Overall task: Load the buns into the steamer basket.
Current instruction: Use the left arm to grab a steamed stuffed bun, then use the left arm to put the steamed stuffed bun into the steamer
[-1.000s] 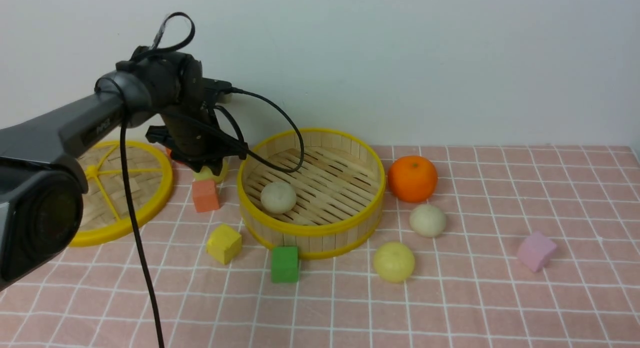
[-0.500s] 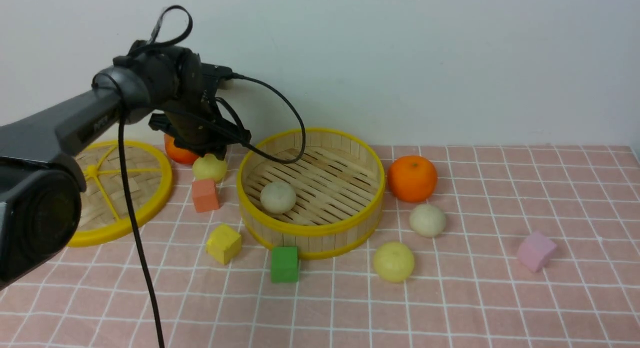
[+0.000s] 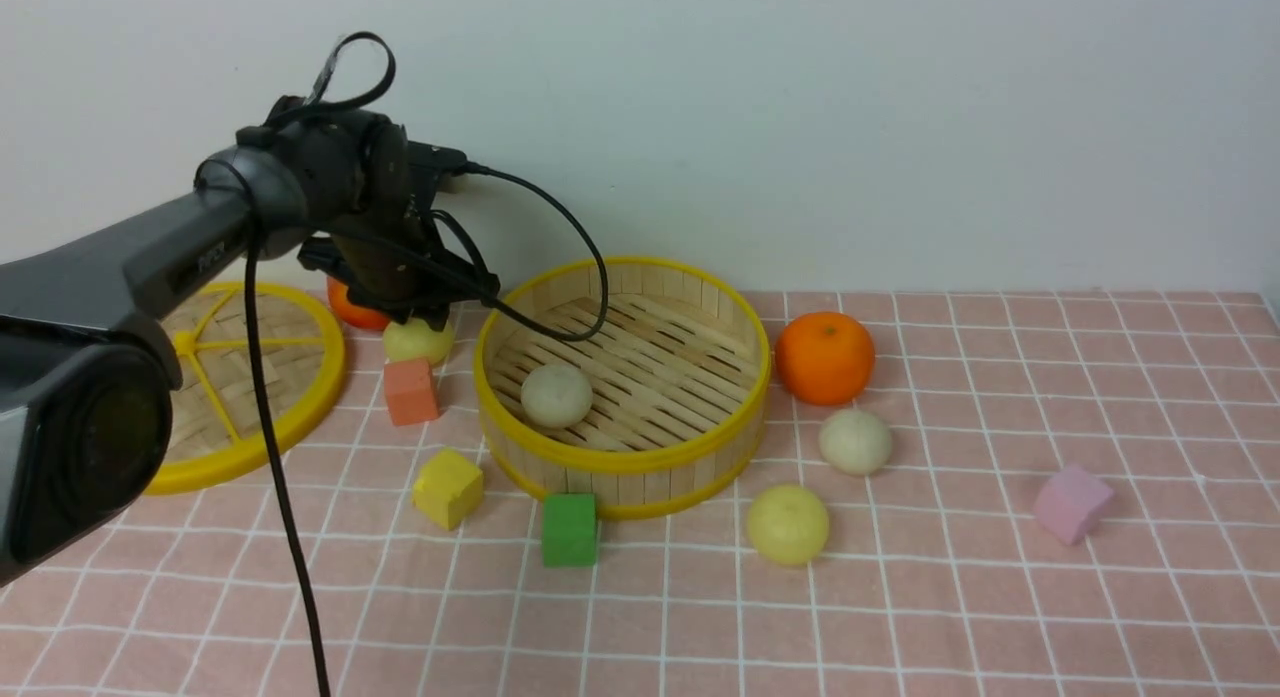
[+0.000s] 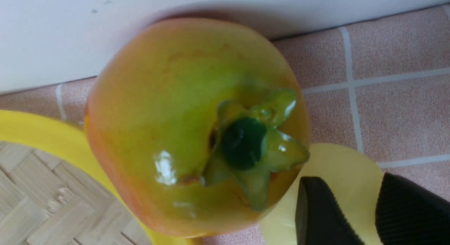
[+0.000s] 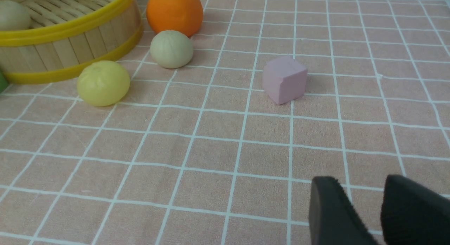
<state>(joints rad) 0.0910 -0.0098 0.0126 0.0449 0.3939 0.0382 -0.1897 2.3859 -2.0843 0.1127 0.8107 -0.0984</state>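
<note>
The steamer basket (image 3: 620, 462) stands mid-table with one off-white bun (image 3: 557, 395) inside. A pale yellow bun (image 3: 418, 345) rests on the cloth left of the basket. My left gripper (image 3: 420, 322) hangs right over that bun's top. In the left wrist view both fingers stand apart in front of the yellow bun (image 4: 337, 160), which is wider than the left gripper's (image 4: 346, 181) gap. I cannot tell whether they touch it. Another off-white bun (image 3: 855, 441) and a yellow bun (image 3: 787, 523) lie right of the basket. My right gripper (image 5: 355, 183) is open over bare cloth.
A persimmon (image 3: 352, 309) sits against the wall just behind the left gripper, beside the woven lid (image 3: 290, 427). An orange (image 3: 825, 357) lies right of the basket. Orange (image 3: 410, 391), yellow (image 3: 448, 488), green (image 3: 570, 528) and pink (image 3: 1072, 502) cubes are scattered around.
My left arm rose off the yellow bun, uncovering the persimmon, then came back down a little. The bun stayed on the cloth. Nothing else moved.
</note>
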